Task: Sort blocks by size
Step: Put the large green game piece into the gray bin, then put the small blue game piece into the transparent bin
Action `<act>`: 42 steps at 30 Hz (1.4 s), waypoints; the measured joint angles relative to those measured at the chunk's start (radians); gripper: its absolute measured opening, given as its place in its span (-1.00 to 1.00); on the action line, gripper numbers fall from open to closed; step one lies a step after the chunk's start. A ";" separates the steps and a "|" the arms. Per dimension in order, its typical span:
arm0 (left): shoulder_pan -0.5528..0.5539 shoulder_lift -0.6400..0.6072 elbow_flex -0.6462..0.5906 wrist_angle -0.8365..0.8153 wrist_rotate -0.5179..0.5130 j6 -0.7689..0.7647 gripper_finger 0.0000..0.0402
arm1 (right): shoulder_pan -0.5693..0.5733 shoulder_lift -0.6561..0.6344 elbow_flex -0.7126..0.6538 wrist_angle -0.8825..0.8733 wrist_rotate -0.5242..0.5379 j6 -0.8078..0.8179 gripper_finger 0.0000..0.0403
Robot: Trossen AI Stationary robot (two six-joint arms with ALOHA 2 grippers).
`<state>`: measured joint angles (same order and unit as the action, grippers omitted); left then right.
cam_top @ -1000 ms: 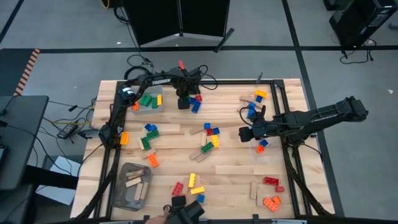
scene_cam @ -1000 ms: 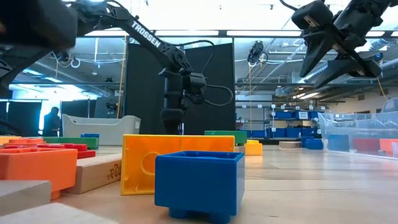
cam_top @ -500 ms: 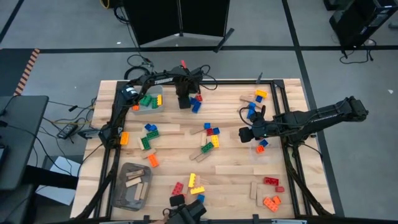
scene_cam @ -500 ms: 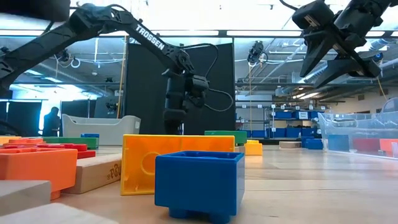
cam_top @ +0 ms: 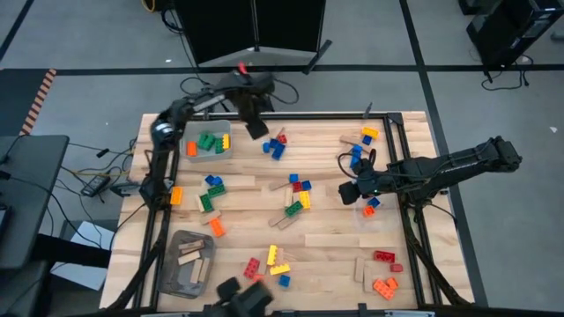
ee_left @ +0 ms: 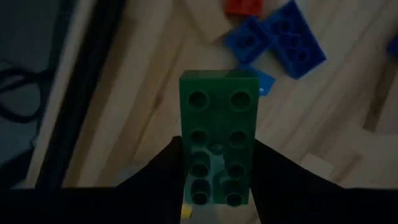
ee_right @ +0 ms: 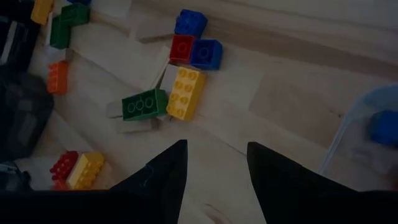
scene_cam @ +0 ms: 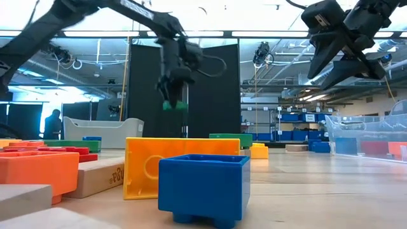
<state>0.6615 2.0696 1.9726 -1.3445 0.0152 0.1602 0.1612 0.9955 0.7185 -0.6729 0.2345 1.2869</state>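
My left gripper (cam_top: 256,125) is above the table's far edge, right of a grey bin (cam_top: 226,151) of green, yellow and orange bricks, and is shut on a green studded brick (ee_left: 219,118). The brick also shows in the low view (scene_cam: 173,105). Blue and red bricks (cam_top: 277,146) lie on the table below it. My right gripper (cam_top: 345,190) is open and empty, high above the table's right half; it also shows in the low view (scene_cam: 340,54). Below it lie a green, a yellow, a red and a blue brick (ee_right: 163,101). My left gripper pinches the green brick between its two fingers, on the two long sides near one end (ee_left: 186,180). The fingers come from above. The brick's studded top faces the wrist camera, and its free end (ee_left: 219,81) reaches past the fingertips. The brick is lifted clear of the table.
A grey bin (cam_top: 173,264) with tan wooden pieces stands at the near left. A clear bin with bricks (cam_top: 377,211) stands by my right gripper. Loose bricks and wooden pieces lie over the table's middle. Something dark and blurred (cam_top: 242,295) is at the near edge.
My left gripper has risen from the table beside the blue and red bricks and gone toward the far edge. It carries the green brick, now lifted clear. The dark thing at the near edge has shifted.
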 joint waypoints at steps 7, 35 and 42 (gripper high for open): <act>0.083 -0.322 -0.296 0.093 -0.059 -0.216 -0.28 | 0.000 0.000 0.000 0.000 -0.001 -0.033 -0.10; 0.152 -0.486 -0.893 0.429 -0.086 -0.680 0.02 | 0.018 0.000 0.000 0.007 -0.047 -0.060 -0.10; 0.152 -0.485 -0.866 0.435 -0.095 -0.617 0.03 | 0.020 0.000 0.000 0.007 -0.047 -0.060 -0.10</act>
<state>0.8131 1.5848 1.1066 -0.9098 -0.0801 -0.4569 0.1810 0.9955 0.7185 -0.6664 0.1875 1.2268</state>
